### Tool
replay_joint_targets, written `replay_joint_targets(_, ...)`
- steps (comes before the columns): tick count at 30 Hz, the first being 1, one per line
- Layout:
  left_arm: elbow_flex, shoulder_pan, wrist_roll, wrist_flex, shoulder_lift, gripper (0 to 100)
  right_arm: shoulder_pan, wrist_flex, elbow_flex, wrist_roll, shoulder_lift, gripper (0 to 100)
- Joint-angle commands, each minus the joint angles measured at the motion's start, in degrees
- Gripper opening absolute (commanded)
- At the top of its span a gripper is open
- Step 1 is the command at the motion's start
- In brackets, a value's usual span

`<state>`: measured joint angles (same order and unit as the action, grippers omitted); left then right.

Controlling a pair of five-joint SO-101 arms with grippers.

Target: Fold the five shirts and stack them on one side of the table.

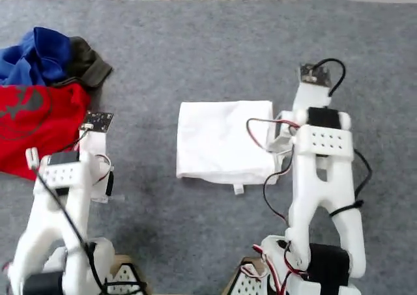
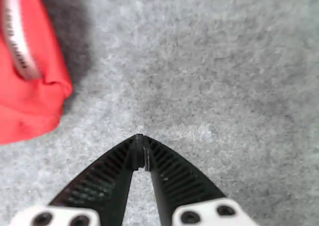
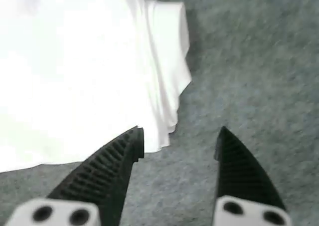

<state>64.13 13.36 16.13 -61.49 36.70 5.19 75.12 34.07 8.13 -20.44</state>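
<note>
The folded white shirt [image 1: 225,140] lies mid-table, with the right gripper [image 3: 179,133] gaping empty at its right edge. The left gripper [image 2: 140,138], closed on nothing, is beside the red shirt [image 1: 32,129]. A blue shirt [image 1: 39,54] and, seemingly, a dark garment [image 1: 88,64] are heaped beyond it.

The light is bright and even. The white shirt [image 3: 70,76] glares (folds washed out); the red shirt [image 2: 30,96] casts a soft shadow
</note>
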Motion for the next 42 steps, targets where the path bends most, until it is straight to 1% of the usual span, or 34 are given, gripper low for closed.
replay_joint_targets(1, 6.46, 0.57, -0.7, 1.58, 16.53, 3, -4.22, -0.88, 1.89, 3.25, -1.8, 26.8)
replay_joint_targets(4, 10.86, 0.48, -1.49, 0.97, 28.13, 3, -5.71, -5.63, 4.7, 6.51, -1.71, 26.8)
replay_joint_targets(6, 12.62, 0.48, -2.11, 0.97, 32.35, 3, -6.24, -9.67, 6.73, 7.74, -1.71, 26.8)
replay_joint_targets(8, 13.49, 0.13, -2.02, 0.97, 33.67, 3, -6.86, -13.19, 9.01, 7.82, -1.71, 26.8)
replay_joint_targets(13, 14.02, 0.13, -2.02, 1.05, 31.3, 3, -7.21, -21.01, 14.64, 7.82, -1.71, 26.8)
replay_joint_targets(19, 13.49, 0.13, -2.02, 1.14, 29.1, 3, -7.03, -22.33, 16.84, 7.82, 0.31, 26.8)
replay_joint_targets(27, 13.58, 0.31, -2.02, 0.97, 28.84, 3, -6.95, -23.56, 11.56, 7.47, 16.92, 26.6)
replay_joint_targets(31, 13.58, 0.48, -2.02, 0.97, 28.84, 3, -7.21, -21.89, 8.75, 6.77, 20.88, 26.4)
replay_joint_targets(32, 13.58, 0.48, -2.02, 0.97, 28.84, 3, -7.21, -21.45, 8.48, 5.89, 20.97, 25.7)
replay_joint_targets(34, 13.67, 0.48, -2.02, 0.97, 28.84, 3, -7.12, -21.01, 8.4, 3.78, 20.97, 20.2)
replay_joint_targets(38, 13.76, 0.48, -2.02, 0.97, 28.84, 3, -6.95, -20.66, 8.4, 0.88, 20.97, 2.8)
replay_joint_targets(39, 13.67, 0.48, -2.02, 0.97, 28.84, 3, -6.95, -20.66, 8.4, 0.53, 20.97, 1.1)
replay_joint_targets(42, 13.58, 0.48, -2.02, 0.97, 28.84, 3, -6.95, -20.66, 8.31, 0.44, 20.97, 4.0)
